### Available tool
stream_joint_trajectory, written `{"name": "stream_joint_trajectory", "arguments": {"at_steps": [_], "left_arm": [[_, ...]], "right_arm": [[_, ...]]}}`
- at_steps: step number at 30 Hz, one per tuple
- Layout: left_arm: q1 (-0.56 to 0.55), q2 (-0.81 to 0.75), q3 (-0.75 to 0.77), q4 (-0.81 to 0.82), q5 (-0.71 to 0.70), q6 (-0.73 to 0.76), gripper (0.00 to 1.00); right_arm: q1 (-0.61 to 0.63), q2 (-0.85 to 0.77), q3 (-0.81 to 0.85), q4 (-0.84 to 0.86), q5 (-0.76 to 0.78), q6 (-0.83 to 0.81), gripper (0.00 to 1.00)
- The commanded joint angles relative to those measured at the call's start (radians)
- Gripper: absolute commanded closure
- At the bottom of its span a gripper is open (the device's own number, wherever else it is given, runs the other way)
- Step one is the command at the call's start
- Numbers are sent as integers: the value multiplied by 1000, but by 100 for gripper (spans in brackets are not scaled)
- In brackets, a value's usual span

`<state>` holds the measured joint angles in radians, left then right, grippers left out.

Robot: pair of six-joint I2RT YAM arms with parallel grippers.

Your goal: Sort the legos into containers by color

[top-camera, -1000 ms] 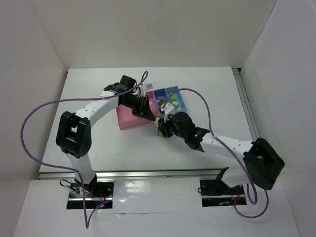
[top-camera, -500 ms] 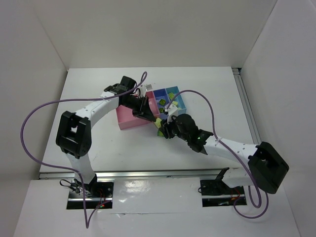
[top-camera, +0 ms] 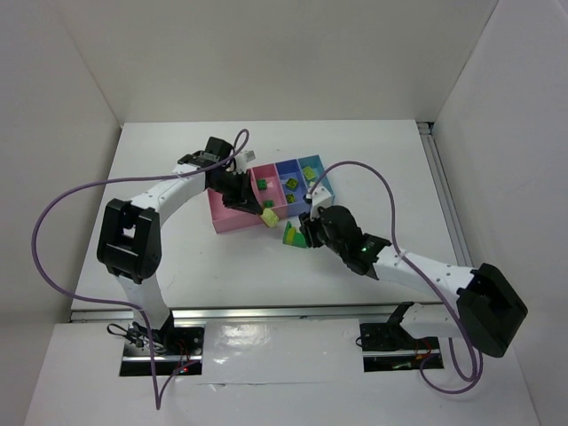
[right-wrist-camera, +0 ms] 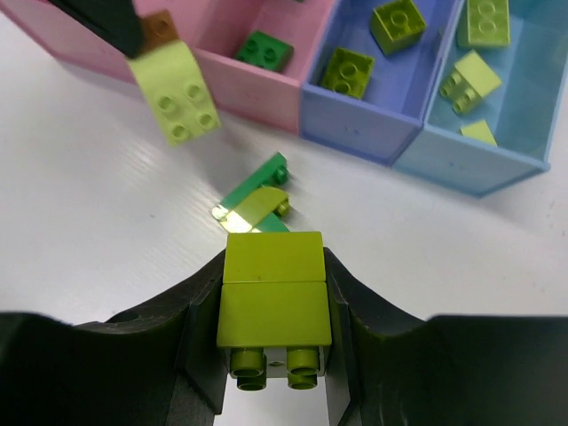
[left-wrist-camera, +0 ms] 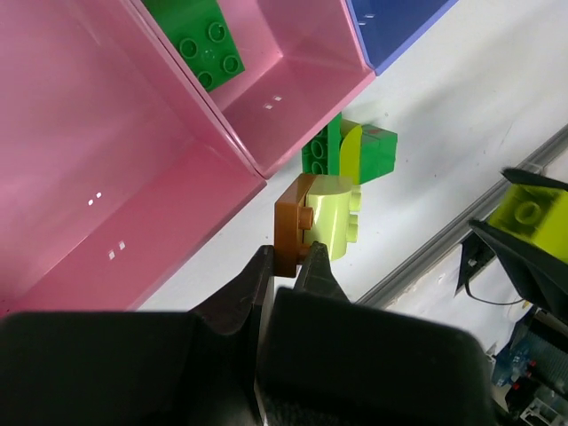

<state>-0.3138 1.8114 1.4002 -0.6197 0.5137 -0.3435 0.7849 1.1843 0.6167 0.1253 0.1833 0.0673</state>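
Note:
The tray (top-camera: pixel 232 216) has a large pink, a narrow pink, a periwinkle and a light blue compartment. My left gripper (left-wrist-camera: pixel 288 253) is shut on an orange-brown brick (left-wrist-camera: pixel 288 232) with a pale yellow brick (left-wrist-camera: pixel 335 217) stuck to it, held just off the tray's front wall (right-wrist-camera: pixel 266 84). My right gripper (right-wrist-camera: pixel 273 257) is shut on a stack of two lime bricks (right-wrist-camera: pixel 273 293) above the table. A dark green and lime cluster (right-wrist-camera: pixel 257 200) lies on the table between the grippers. A dark green brick (right-wrist-camera: pixel 264 49) lies in the narrow pink compartment.
Lime bricks (right-wrist-camera: pixel 346 71) lie in the periwinkle compartment and pale yellow ones (right-wrist-camera: pixel 470 75) in the light blue one. The large pink compartment (left-wrist-camera: pixel 89 177) shows no bricks. White walls enclose the table, and a metal rail (top-camera: pixel 266 312) runs along its near edge.
The two grippers, together over the brick cluster before, have drawn apart. My left gripper moved left with the orange-brown and pale yellow bricks. The green cluster now shows on the table.

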Motion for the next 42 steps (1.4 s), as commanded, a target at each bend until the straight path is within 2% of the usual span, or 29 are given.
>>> {"name": "stream_joint_trajectory", "arguments": {"at_steps": [1, 7, 11, 12, 14, 15, 16, 19, 22, 25, 28, 33, 37, 42], "left_arm": [[-4, -47, -12, 12, -23, 5, 100], [-4, -70, -21, 2, -55, 5, 100], [-4, -70, -21, -8, -55, 5, 100], [-4, -70, -21, -8, -55, 5, 100], [-4, -70, -21, -8, -55, 5, 100], [-4, -70, -21, -8, -55, 5, 100], [-4, -70, -21, -8, -55, 14, 100], [-4, -80, -11, -20, -66, 14, 100], [-4, -69, -1, -29, -75, 23, 100], [-4, -58, -1, -29, -75, 23, 100], [-4, -58, 8, -29, -51, 23, 100], [-4, -47, 17, -47, -50, 32, 100], [-4, -47, 26, -48, -50, 32, 100], [-4, -57, 26, -57, 0, 55, 100]], "right_arm": [[-4, 55, 26, -77, 99, 49, 100], [-32, 234, 118, -162, 185, 114, 98], [-78, 302, 127, -136, 143, 114, 78], [-78, 313, 127, -127, 133, 114, 59], [-78, 325, 150, -127, 133, 114, 33], [-78, 308, 150, -127, 133, 114, 24], [-78, 295, 159, -127, 133, 105, 22], [-78, 223, 179, -138, 185, 95, 21], [-78, 147, 190, -164, 165, 68, 21], [-78, 94, 199, -150, 40, 29, 25], [-78, 83, 199, -130, -11, 84, 27], [-44, 214, 336, -257, -185, -9, 27], [19, 253, 345, -196, -222, -32, 28], [31, 342, 390, -171, -252, -67, 28]]}}
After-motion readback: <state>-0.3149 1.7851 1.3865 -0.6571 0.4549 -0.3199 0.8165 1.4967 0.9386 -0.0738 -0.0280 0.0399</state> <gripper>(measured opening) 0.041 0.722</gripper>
